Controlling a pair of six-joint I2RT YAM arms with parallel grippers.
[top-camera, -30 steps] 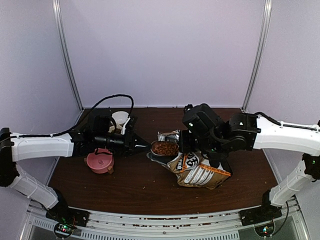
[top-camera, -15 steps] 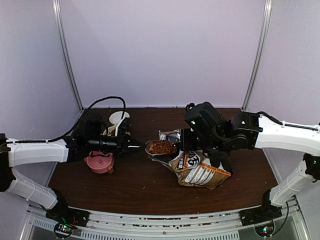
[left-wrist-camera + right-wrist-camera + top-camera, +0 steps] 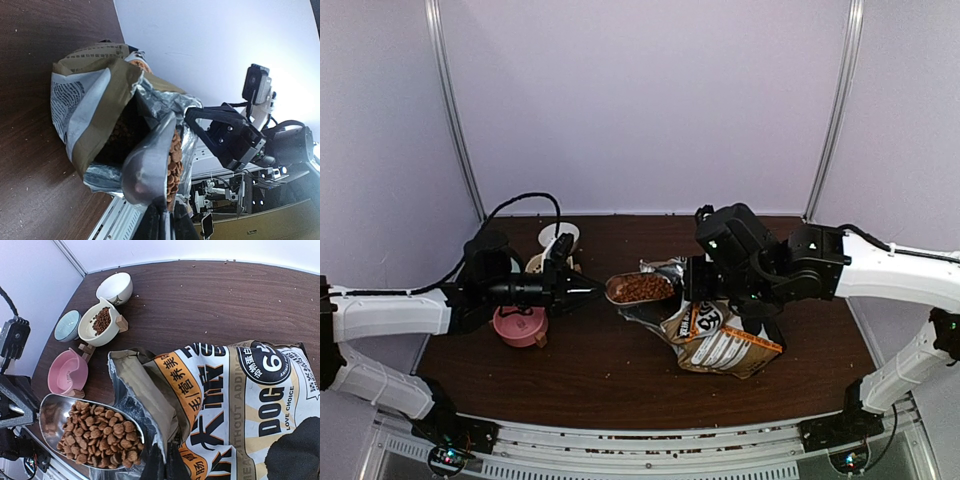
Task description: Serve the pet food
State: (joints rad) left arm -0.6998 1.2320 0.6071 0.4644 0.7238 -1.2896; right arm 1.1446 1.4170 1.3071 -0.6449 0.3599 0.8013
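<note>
My left gripper (image 3: 588, 290) (image 3: 165, 216) is shut on the handle of a metal scoop (image 3: 638, 289) (image 3: 142, 167) (image 3: 50, 412), held level just outside the bag's mouth. The scoop is heaped with brown pet food (image 3: 95, 432) (image 3: 174, 159). The orange, black and white bag (image 3: 722, 345) (image 3: 250, 400) lies on the table with its torn mouth facing left. My right gripper (image 3: 164, 456) is shut on the mouth's upper rim and holds it up and open. More pet food (image 3: 101, 320) lies in a white bowl (image 3: 89, 335) (image 3: 532, 262) at the back left.
A pink bowl (image 3: 520, 325) (image 3: 67, 372) stands under my left arm. A pale blue bowl (image 3: 66, 325) and a second white bowl (image 3: 560, 236) (image 3: 115, 287) sit behind it. Loose crumbs dot the dark wooden table (image 3: 600, 370). The booth's walls close in on the back and sides.
My left arm has drawn back to the left, carrying the filled scoop out of the bag's mouth. The right arm has kept its hold on the rim, barely moving.
</note>
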